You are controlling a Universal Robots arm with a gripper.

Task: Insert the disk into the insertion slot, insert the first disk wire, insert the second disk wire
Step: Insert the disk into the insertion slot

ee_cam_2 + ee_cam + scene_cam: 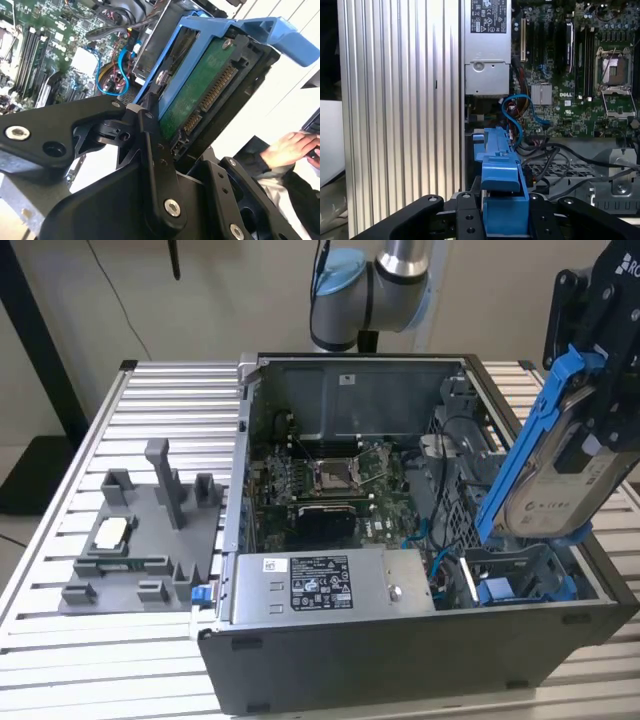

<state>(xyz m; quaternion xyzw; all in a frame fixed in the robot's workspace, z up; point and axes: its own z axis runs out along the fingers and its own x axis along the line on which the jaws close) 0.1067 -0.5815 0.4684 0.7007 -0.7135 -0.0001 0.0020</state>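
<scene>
The disk (560, 490), silver in a bright blue carrier, hangs tilted over the right front corner of the open computer case. My gripper (597, 380) is shut on its upper end. The second wrist view shows the disk's green board and connector (200, 92) beside one black finger (152, 150). In the first wrist view the blue carrier (502, 200) sits between the fingers. The insertion slot (520, 585), a grey bay with blue rails, lies just under the disk's lower end. A blue wire (517, 107) and black wires (555, 155) lie loose in the case beside it; which is the first or second I cannot tell.
The case stands on a slatted metal table (150, 400). Its power supply (330, 582) and motherboard (325, 480) lie to the exterior view's left of the bay. A grey plastic tray with upright posts (140, 540) sits further left. A person's hand (295, 147) rests beyond the table.
</scene>
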